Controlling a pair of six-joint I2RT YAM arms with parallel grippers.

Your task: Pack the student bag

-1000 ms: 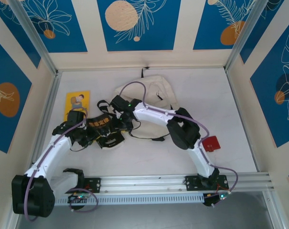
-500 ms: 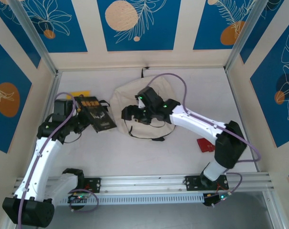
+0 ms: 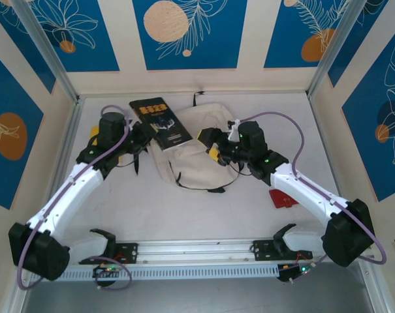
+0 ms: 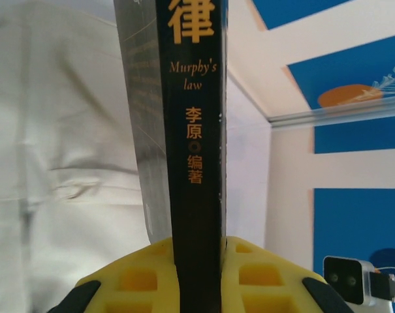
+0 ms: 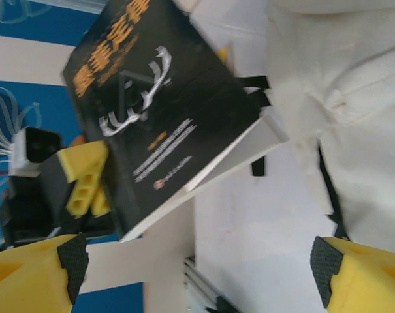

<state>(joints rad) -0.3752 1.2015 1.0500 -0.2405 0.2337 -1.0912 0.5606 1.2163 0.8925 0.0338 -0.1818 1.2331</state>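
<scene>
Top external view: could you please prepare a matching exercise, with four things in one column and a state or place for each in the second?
Things:
1. black book
2. student bag
3. right gripper
4. red flat object

States or places:
A. open, at the bag
B. clamped in the left gripper
C. cream, lying flat in the middle
D. lying alone on the table

Pairs: 1-B, 2-C, 3-A, 4-D

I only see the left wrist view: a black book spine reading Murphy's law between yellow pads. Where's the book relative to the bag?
Observer: From above, the black book in the left pincer overlaps the far left corner of the student bag.
Operator: And the right pincer?
Observer: The right pincer is open over the bag, pointing at the book, holding nothing.
Operator: Any other books?
Observer: A yellow book lies partly under the left arm.
</scene>
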